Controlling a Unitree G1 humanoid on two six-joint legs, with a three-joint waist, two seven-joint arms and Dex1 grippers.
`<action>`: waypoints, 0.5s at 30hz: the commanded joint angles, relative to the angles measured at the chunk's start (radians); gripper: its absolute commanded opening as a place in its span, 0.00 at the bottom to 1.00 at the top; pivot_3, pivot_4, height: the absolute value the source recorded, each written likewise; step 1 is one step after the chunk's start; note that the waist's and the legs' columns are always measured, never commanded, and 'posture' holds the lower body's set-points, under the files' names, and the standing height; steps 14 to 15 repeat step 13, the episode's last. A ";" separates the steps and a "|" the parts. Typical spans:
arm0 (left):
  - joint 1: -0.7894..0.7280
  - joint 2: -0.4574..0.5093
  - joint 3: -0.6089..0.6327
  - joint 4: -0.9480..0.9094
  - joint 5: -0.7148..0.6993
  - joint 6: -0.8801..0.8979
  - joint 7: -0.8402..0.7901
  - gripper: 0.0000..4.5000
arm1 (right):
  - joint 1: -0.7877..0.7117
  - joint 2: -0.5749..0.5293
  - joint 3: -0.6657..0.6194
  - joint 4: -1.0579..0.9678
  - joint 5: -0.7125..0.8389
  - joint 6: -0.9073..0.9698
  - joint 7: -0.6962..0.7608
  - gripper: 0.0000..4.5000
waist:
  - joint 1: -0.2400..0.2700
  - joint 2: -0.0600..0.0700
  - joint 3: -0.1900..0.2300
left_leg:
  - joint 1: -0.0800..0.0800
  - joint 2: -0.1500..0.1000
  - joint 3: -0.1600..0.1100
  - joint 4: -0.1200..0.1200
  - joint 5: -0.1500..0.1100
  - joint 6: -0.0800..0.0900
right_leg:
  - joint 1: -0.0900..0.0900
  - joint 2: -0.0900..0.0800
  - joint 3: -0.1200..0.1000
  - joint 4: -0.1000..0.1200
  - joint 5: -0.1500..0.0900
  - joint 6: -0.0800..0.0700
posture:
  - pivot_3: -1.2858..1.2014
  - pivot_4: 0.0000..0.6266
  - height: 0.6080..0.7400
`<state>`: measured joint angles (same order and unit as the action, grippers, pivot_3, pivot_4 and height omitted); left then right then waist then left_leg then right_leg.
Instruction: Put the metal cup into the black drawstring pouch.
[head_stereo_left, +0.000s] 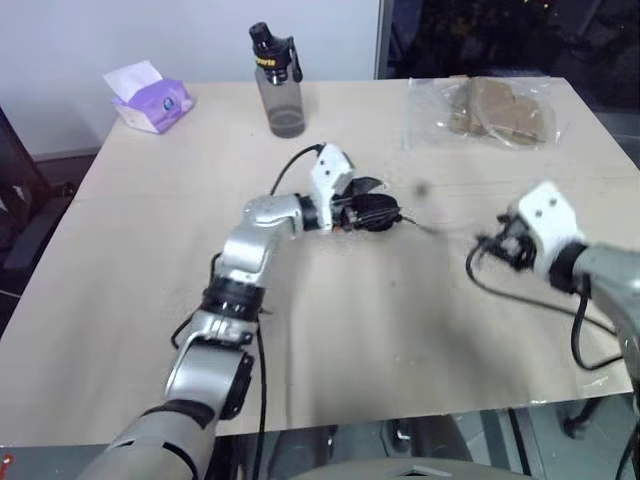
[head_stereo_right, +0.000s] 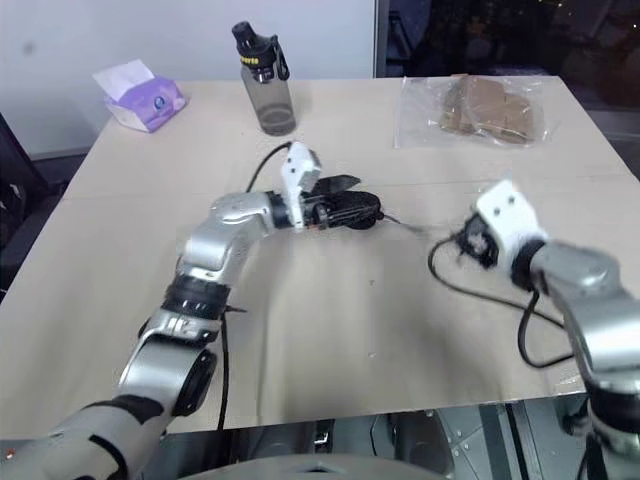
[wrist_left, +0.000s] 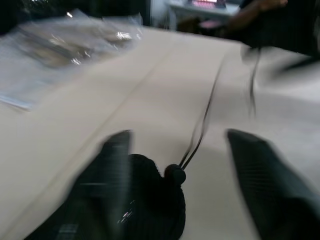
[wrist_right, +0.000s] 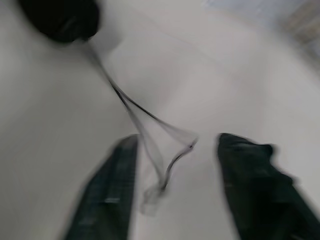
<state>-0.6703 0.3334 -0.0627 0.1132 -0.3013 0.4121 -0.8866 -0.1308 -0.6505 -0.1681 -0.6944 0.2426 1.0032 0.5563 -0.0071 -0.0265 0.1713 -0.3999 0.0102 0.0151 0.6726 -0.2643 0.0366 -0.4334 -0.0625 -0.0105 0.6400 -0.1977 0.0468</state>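
Plain tan table (head_stereo_left: 120, 330) against a white wall, dark window behind it. The black drawstring pouch (head_stereo_left: 373, 212) lies mid-table, cord trailing right. Left gripper (wrist_left: 175, 165) is spread wide around the pouch; right gripper (wrist_right: 172, 185) gapes too, cord loose between its fingers. Can't spot the cup.

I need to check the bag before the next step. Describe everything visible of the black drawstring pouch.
The black drawstring pouch is a small, soft, matte black fabric bag lying bunched on the tan table near its middle, in front of the grey bottle. A round toggle sits at its gathered mouth, and a thin dark cord trails from it across the table toward the right pincer. The open left pincer straddles it, one finger against the fabric.
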 joint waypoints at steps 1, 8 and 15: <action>0.127 0.060 0.102 -0.222 -0.060 0.077 0.068 0.90 | 0.163 0.067 -0.131 -0.154 0.047 -0.115 0.005 0.99 | -0.004 0.000 0.000 | 0.001 0.000 0.000 0.000 0.000 0.000 | 0.000 0.000 0.000 0.000 0.000 0.000 | 0.52 0.24 1.00; 0.504 0.204 0.264 -0.520 -0.177 0.211 0.088 0.90 | 0.479 0.136 -0.265 -0.210 0.110 -0.334 0.083 1.00 | -0.004 0.000 0.000 | 0.007 0.001 0.002 0.001 0.000 0.000 | 0.005 0.000 0.002 0.001 -0.002 -0.001 | 0.52 0.24 1.00; 0.666 0.265 0.365 -0.586 -0.237 0.236 0.095 0.90 | 0.553 0.128 -0.351 -0.176 0.179 -0.406 0.137 1.00 | -0.003 0.000 -0.001 | 0.010 0.001 0.003 0.001 0.000 0.000 | 0.007 0.000 0.002 0.001 -0.005 0.000 | 0.52 0.24 1.00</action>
